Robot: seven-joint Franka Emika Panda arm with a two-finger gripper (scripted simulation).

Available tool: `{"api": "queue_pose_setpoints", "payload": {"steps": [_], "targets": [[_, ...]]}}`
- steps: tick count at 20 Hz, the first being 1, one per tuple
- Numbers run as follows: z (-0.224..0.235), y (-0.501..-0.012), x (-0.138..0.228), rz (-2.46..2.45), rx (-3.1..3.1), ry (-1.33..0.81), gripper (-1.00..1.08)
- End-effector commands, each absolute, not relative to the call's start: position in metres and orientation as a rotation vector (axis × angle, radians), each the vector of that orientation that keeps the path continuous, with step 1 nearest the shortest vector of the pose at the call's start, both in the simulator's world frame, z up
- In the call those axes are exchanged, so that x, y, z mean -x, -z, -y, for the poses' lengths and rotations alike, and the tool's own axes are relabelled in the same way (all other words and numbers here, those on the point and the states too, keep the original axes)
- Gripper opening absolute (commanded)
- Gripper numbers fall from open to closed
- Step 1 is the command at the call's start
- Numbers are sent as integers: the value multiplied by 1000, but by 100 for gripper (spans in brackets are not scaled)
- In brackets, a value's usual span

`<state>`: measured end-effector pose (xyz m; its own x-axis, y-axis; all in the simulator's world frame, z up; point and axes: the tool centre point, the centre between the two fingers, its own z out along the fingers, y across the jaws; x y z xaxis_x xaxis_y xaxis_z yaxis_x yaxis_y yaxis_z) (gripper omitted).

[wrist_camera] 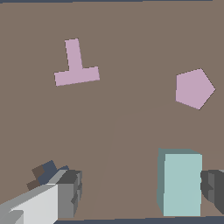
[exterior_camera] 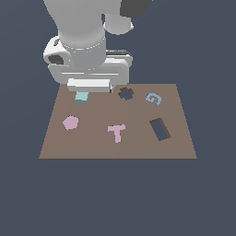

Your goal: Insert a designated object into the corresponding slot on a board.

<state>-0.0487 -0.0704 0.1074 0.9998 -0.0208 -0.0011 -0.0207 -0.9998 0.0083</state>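
Fingers (wrist_camera: 65, 192) stand apart, off-centre over teal block (wrist_camera: 181, 183); shift gripper (wrist_camera: 142, 190) toward block's three o'clock before closing.

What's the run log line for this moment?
gripper: open, above teal block, off-centre | block: flat on board, not gripped | slanted rectangular slot: empty | insertion: not done

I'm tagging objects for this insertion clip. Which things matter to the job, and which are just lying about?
In the job: teal block, slanted rectangular slot, brown board, tool.
Lying about: pink T-shape, pink pentagon, blue G-shape, jagged round hole.
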Motion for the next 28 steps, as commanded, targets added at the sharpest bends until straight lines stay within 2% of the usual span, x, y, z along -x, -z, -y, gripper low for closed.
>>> {"api": "queue_pose_setpoints", "payload": {"steps": [1, 11, 27, 28], "targets": [[89, -92, 62, 45, -3134, 1, 100], [133, -53, 91, 73, -3139, 0, 100], [136, -30, 92, 74, -3141, 0, 100], [136, -30, 92, 74, -3141, 0, -100]]}}
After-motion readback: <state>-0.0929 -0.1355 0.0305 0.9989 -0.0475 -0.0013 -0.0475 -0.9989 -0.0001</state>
